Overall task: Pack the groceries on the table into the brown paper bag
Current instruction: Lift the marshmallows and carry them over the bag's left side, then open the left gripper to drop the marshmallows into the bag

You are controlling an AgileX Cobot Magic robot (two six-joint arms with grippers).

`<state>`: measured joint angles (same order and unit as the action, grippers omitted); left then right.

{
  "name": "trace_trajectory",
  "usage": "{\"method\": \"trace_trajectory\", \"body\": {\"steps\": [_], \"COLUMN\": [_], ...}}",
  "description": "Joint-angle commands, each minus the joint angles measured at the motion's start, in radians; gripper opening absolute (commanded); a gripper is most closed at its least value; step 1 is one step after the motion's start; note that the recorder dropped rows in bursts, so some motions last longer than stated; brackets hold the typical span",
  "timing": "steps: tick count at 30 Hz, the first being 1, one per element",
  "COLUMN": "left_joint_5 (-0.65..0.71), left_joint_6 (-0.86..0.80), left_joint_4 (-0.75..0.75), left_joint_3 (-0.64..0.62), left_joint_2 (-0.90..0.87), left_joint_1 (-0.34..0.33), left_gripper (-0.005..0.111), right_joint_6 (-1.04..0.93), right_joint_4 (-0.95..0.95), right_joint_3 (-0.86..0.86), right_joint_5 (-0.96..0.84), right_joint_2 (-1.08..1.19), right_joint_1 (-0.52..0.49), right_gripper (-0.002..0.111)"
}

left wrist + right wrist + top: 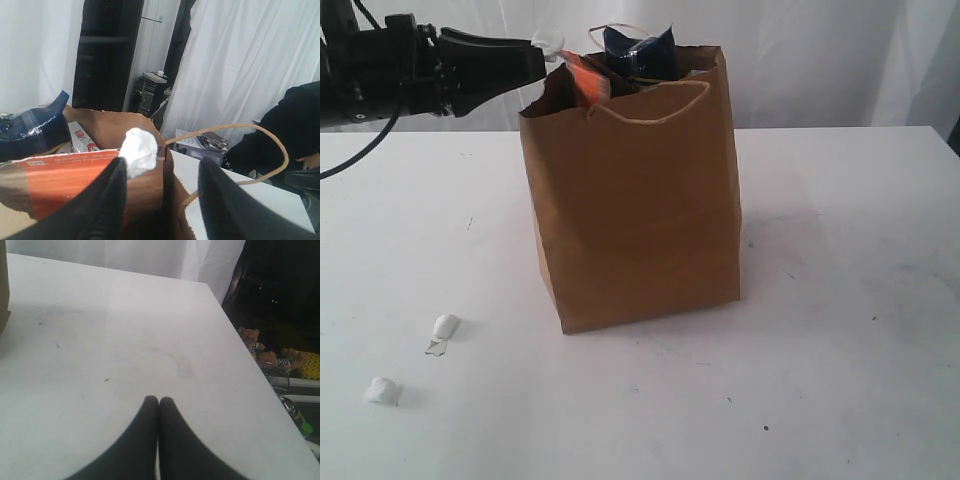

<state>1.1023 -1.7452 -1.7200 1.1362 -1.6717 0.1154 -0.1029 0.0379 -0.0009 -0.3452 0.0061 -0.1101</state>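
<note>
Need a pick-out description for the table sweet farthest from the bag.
Find the brown paper bag on the white table. Off its lower left in the exterior view lie the target sweet and a neighbour sweet, both white. The target is nearer the camera and farther from the bag.

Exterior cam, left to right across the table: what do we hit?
Small white wrapped sweet nearest the front → second white wrapped sweet → tall brown kraft-paper bag, with an orange-labelled pouch and then a dark blue glossy packet poking from its top.
</note>
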Motion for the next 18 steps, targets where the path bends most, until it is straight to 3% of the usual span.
{"method": "trace_trajectory", "body": {"steps": [1,10,18], "left_joint_5": [0.017,0.017,0.019], "left_joint_6": [0.003,0.007,0.019], "left_joint_4": [-0.020,0.061,-0.024], "left_joint_3": [0.005,0.005,0.005], "left_joint_2": [0.003,0.003,0.003], "left_joint_1": [-0.002,-0.002,-0.002], "left_gripper": [0.050,0.050,0.050], "right_joint_6": [0.006,0.006,0.006], "right_joint_4": [0.008,0.008,0.008], "right_joint_3": [0.001,0.001,0.001], "right_joint_5": [0.002,0.002,0.002], "right_joint_2": [-0.006,-0.006,-0.006], "right_joint_1": [-0.008,-0.008,-0.008], "right_gripper": [0.000,0.000,0.000]}}
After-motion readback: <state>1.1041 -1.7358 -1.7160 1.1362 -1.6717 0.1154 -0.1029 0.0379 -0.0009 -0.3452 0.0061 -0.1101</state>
